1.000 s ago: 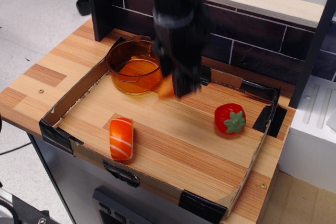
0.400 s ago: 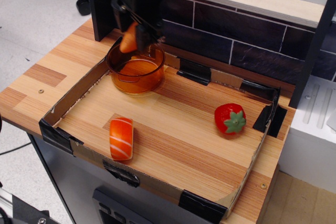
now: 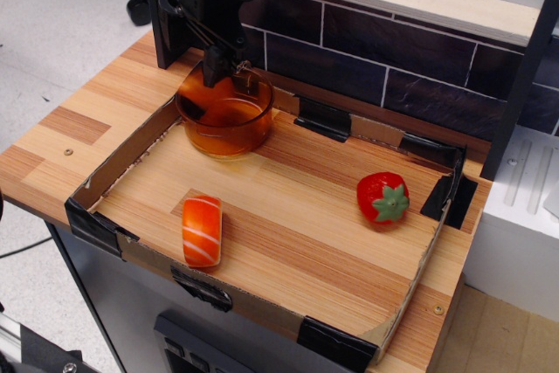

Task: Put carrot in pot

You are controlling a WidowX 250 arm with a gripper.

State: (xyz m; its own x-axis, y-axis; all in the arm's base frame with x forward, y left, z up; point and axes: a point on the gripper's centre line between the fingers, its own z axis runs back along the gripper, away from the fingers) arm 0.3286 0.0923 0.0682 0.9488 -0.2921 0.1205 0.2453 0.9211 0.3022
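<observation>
Jaws (image 3: 225,69) hung low over the pot (image 3: 224,117), tips just above the rim at its back edge, presumably so the carrot would fall inside rather than bounce off the wall. Parted, no longer shut on anything. No carrot plainly visible; probably in the pot, its orange lost in the amber plastic. Pot stood in the far left corner of the cardboard tray (image 3: 410,290) on the bench (image 3: 65,141), well apart from the sushi piece (image 3: 202,231) near the front wall and the strawberry (image 3: 383,197) at right, so neither crowded the drop. Judged at the release step, near done, pending sight of the carrot
</observation>
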